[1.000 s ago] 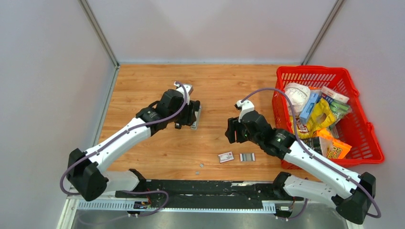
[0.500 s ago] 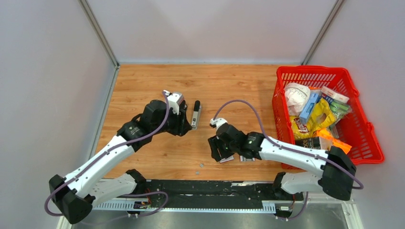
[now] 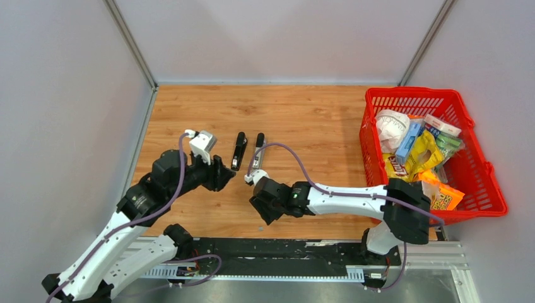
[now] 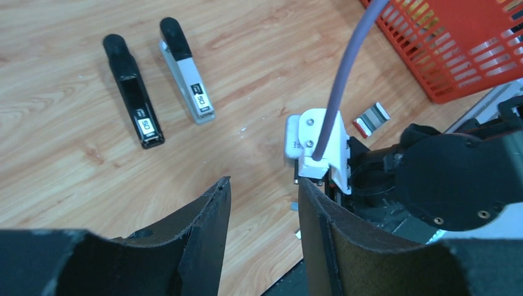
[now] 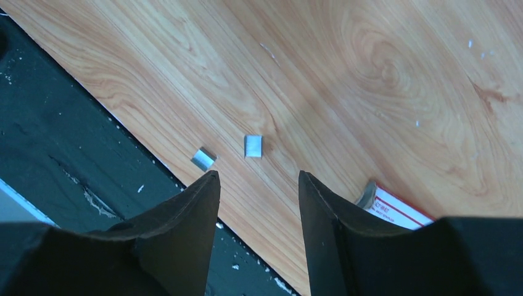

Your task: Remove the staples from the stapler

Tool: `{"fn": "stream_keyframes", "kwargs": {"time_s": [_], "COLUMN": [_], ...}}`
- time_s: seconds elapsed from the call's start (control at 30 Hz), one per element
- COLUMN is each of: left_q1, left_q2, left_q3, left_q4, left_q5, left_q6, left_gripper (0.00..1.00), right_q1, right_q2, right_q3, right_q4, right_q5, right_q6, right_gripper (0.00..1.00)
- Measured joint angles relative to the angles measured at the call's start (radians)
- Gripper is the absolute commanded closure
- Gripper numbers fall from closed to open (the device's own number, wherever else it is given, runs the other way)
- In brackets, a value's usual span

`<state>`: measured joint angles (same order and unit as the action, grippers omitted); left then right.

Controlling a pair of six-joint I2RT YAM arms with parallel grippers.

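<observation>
Hovering my right gripper [image 5: 259,185] over two loose staples [image 5: 253,146] by the table [image 5: 382,74] edge.
I'm seeing both grippers spread and empty; my left gripper [image 4: 264,203] is hanging near the black stapler [image 4: 132,100] and grey stapler [image 4: 186,69], which are lying side by side, and a ribbed strip of staples [image 4: 372,118] is sitting near the red basket [image 4: 456,49].

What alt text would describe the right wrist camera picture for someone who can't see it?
Two small silvery staple bits lie on the wooden table near its edge, just ahead of the open right hand. A red-and-white box corner shows at lower right.
</observation>
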<state>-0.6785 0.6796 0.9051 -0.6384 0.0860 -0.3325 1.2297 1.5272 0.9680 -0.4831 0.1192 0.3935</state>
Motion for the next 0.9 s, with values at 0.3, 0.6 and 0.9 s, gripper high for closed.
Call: {"fn": "stream_keyframes", "kwargs": {"time_s": [0.3,0.6,0.9], "left_q1": [0.000,0.000,0.000], "left_q2": [-0.145,-0.282,-0.278], "left_q3": [0.005,-0.074,-0.079], "left_q4": [-0.051,-0.047,-0.050], "left_q5": [-0.082,-0.129,-0.140], "left_q6": [0.068,0.104,0.115], "left_gripper": [0.48,0.48,0.48], "right_q1": [0.019,0.043,0.058], "right_q2": [0.090,0.161,0.195], "right_q3": [0.042,0.073,0.074], "right_q4": [0.006,0.009,0.009], "right_q5": [0.031,0.040,0.057], "right_q6": [-0.024,-0.024,-0.023], "right_gripper": [0.47,0.47,0.51]}}
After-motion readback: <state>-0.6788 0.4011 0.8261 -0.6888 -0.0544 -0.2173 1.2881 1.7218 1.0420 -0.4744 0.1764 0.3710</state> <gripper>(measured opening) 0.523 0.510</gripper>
